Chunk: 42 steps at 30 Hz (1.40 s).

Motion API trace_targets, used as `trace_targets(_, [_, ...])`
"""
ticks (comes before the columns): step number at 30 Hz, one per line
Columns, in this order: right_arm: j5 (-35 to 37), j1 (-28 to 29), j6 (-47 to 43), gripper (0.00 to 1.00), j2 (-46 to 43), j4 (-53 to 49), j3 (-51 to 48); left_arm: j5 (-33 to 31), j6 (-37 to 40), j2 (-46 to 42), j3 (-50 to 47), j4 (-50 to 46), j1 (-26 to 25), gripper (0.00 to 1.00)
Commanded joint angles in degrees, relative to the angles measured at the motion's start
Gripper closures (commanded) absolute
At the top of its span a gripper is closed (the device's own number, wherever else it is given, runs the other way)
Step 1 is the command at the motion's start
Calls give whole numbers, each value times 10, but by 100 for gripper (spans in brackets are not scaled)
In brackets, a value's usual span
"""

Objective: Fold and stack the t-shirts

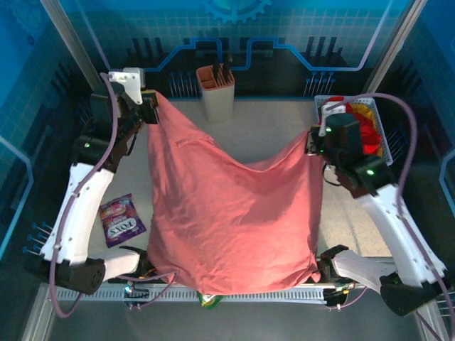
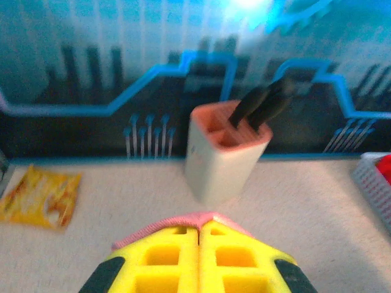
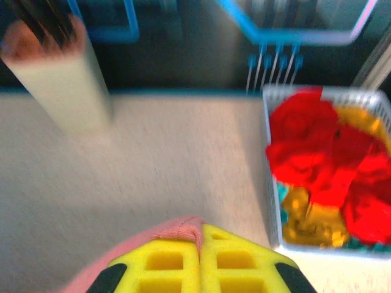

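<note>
A dusty salmon-pink t-shirt (image 1: 231, 213) hangs spread between both arms, draping down to the table's near edge. My left gripper (image 1: 152, 105) is shut on its upper left corner; a pink hem (image 2: 183, 223) pokes out past the closed yellow fingers (image 2: 159, 256). At the upper right corner my right gripper (image 1: 313, 141) is shut on the cloth, whose pink edge (image 3: 180, 231) bunches at the closed yellow fingertips (image 3: 238, 256). Bright red and yellow t-shirts (image 1: 364, 124) lie crumpled in a white basket (image 3: 269, 183) at the far right.
A pink-and-white knife block (image 1: 215, 91) with dark handles stands at the back centre. A purple snack packet (image 1: 121, 219) lies by the left arm. A yellow packet (image 2: 41, 196) lies at the far left. Something green (image 1: 210, 300) peeks out under the shirt's bottom edge.
</note>
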Motion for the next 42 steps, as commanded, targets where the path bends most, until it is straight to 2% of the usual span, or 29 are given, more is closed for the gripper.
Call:
trace_targets(1, [-27,-37,27,100,32,91,-47,38,-73,30,-23,83,34,100])
trace_targets(7, [-88,-118,50,100,167,221,-60,44,-123,171,9,99,65,100])
trace_targets(13, [-156,-160,47,100,279,242,-8,72,-145,264,74,77,74,100])
trace_targets(19, [-183,-172,26,100,326,261,-14,69,-159,260,28,94,75,100])
trace_targets(24, [-197,-186,19,100,329,251,-31,55,-162,247,16,55,81,100])
trace_targets(32, [-200,-204,15,100,310,198,-61,138,-225,221,-20,-10,133,100])
trace_targets(42, [-185,-204,-9,100,296,127,-84,181,-252,182,-82,-74,147,100])
